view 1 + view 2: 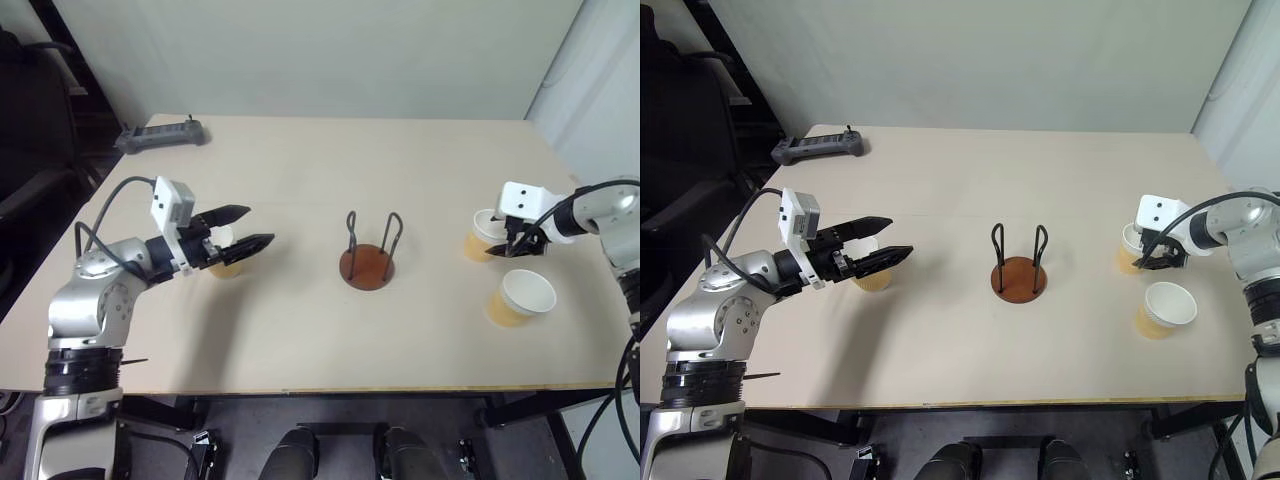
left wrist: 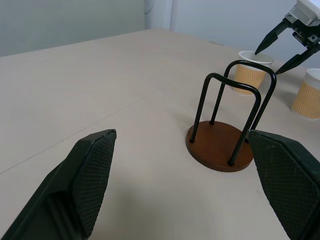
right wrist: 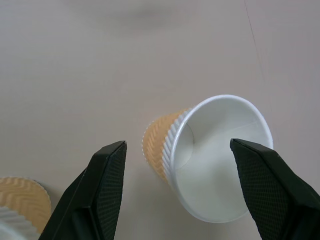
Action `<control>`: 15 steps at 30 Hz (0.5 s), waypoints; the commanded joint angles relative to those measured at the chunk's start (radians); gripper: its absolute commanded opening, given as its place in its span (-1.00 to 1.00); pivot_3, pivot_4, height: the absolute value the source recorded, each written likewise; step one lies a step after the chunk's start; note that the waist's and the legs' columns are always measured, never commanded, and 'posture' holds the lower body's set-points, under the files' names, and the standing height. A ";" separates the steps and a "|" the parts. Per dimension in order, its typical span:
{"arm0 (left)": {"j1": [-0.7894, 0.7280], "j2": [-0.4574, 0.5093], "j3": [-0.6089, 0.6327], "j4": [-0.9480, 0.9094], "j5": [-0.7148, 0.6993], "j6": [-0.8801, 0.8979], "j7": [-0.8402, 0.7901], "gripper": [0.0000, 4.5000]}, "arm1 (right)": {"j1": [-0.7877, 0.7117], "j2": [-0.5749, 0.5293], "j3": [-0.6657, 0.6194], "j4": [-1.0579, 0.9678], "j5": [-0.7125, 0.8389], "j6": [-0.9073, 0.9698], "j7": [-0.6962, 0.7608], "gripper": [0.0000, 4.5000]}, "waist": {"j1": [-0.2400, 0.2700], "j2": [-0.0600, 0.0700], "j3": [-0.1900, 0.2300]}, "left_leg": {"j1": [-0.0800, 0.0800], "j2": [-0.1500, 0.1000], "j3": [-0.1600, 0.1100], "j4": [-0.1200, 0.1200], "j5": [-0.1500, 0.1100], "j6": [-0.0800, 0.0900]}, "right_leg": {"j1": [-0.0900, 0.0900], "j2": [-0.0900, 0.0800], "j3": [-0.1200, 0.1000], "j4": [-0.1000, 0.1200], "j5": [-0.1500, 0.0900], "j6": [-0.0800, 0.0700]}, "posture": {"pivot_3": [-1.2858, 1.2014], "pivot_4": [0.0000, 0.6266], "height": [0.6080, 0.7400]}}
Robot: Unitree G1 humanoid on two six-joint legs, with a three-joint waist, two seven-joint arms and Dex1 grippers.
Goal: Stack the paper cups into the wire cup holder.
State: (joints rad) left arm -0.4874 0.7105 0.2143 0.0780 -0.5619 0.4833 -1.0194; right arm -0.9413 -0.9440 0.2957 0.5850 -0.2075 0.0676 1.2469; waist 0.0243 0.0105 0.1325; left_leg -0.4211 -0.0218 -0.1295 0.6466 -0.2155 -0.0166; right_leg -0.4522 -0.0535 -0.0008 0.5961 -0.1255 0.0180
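You see 3 paper cups, all upright, mouths up. 1 cup (image 1: 873, 278) stands behind your left gripper (image 1: 246, 229), whose jaws are spread wide and hold nothing. 2 more stand at the right: the far cup (image 1: 480, 238) sits under your right gripper (image 1: 518, 247), jaws apart and not gripping it; the near cup (image 1: 522, 297) stands just beside. The wire cup holder (image 1: 367, 264) stands empty mid-table, loops vertical. No writing is readable. The tabletop (image 1: 320, 170) is pale wood against a plain wall; a dark controller (image 1: 160, 134) lies at the far-left corner.

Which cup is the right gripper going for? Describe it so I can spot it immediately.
Look right of the wire cup holder, where two paper cups stand. It is the farther cup, directly under the open right gripper; the nearer cup stands apart with nothing over it.
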 commanded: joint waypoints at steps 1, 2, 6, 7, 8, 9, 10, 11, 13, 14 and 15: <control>-0.016 0.010 0.012 -0.013 -0.004 -0.009 -0.003 1.00 | -0.024 -0.006 -0.013 -0.008 -0.013 -0.022 0.009 0.50 | 0.000 0.000 0.000 | 0.000 0.000 0.000 0.000 0.000 0.000 | 0.000 0.000 0.000 0.000 0.000 0.000 | 0.03 -0.52 1.00; -0.016 0.010 0.012 -0.014 -0.004 -0.009 -0.003 1.00 | -0.023 -0.005 -0.013 -0.008 -0.015 -0.025 0.011 0.50 | 0.000 0.000 0.000 | 0.000 0.000 0.000 0.000 0.000 0.000 | 0.000 0.000 0.000 0.000 0.000 0.000 | 0.03 -0.52 1.00; -0.017 0.011 0.011 -0.014 -0.004 -0.007 -0.003 1.00 | -0.016 -0.001 -0.008 -0.009 -0.029 -0.040 0.016 0.50 | 0.000 0.000 0.000 | 0.000 0.000 0.000 0.000 0.000 0.000 | 0.000 0.000 0.000 0.000 0.000 0.000 | 0.03 -0.52 1.00; -0.017 0.011 0.011 -0.013 -0.004 -0.008 -0.003 1.00 | -0.015 0.000 -0.006 -0.008 -0.033 -0.045 0.016 0.50 | 0.000 0.000 0.000 | 0.000 0.000 0.000 0.000 0.000 0.000 | 0.000 0.000 0.000 0.000 0.000 0.000 | 0.03 -0.52 1.00; -0.018 0.011 0.011 -0.013 -0.003 -0.008 -0.003 1.00 | -0.015 0.001 -0.004 -0.005 -0.038 -0.049 0.015 0.43 | 0.000 0.000 0.000 | 0.000 0.000 0.000 0.000 0.000 0.000 | 0.000 0.000 0.000 0.000 0.000 0.000 | 0.03 -0.52 1.00; -0.018 0.011 0.011 -0.013 -0.003 -0.008 -0.004 1.00 | -0.015 0.003 -0.003 -0.003 -0.043 -0.054 0.015 0.34 | 0.000 0.000 0.000 | 0.000 0.000 0.000 0.000 0.000 -0.001 | 0.000 0.000 0.000 0.000 0.000 0.000 | 0.03 -0.52 1.00; -0.019 0.011 0.010 -0.012 -0.003 -0.008 -0.003 1.00 | -0.015 0.005 -0.002 0.000 -0.046 -0.056 0.014 0.23 | 0.000 0.000 0.000 | 0.000 0.000 0.000 0.000 -0.001 -0.002 | 0.000 0.000 0.000 0.000 0.000 0.000 | 0.03 -0.52 1.00; -0.019 0.011 0.010 -0.012 -0.003 -0.008 -0.003 1.00 | -0.016 0.009 -0.001 0.005 -0.050 -0.059 0.012 0.09 | 0.000 0.000 0.000 | 0.000 0.000 0.000 0.000 -0.001 -0.002 | 0.000 0.000 0.000 0.000 0.000 0.000 | 0.03 -0.52 1.00; -0.020 0.011 0.010 -0.012 -0.002 -0.008 -0.003 1.00 | -0.019 0.015 -0.002 0.012 -0.058 -0.063 0.008 -0.23 | 0.000 0.000 0.000 | 0.000 0.000 0.000 0.000 -0.001 -0.002 | 0.000 0.000 0.000 0.000 0.000 -0.001 | 0.03 -0.52 1.00; -0.020 0.011 0.010 -0.012 -0.002 -0.008 -0.003 1.00 | -0.021 0.018 -0.003 0.015 -0.062 -0.064 0.007 -0.40 | 0.000 0.000 0.000 | 0.000 0.000 0.000 0.000 -0.001 -0.002 | 0.000 0.000 0.000 0.000 0.001 -0.001 | 0.03 -0.52 1.00; -0.021 0.011 0.010 -0.012 -0.002 -0.008 -0.003 1.00 | -0.022 0.021 -0.004 0.017 -0.065 -0.065 0.006 -0.56 | 0.000 0.000 0.000 | 0.000 0.000 0.000 0.000 -0.001 -0.002 | 0.000 0.000 0.000 0.000 0.001 -0.001 | 0.03 -0.52 1.00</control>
State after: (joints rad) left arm -0.4874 0.7106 0.2142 0.0780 -0.5611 0.4833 -1.0196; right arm -0.9414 -0.9150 0.2995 0.6031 -0.2678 0.0143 1.2569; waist 0.0243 0.0105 0.1325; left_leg -0.4207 -0.0218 -0.1295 0.6466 -0.2168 -0.0189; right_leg -0.4522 -0.0535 -0.0008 0.5962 -0.1249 0.0174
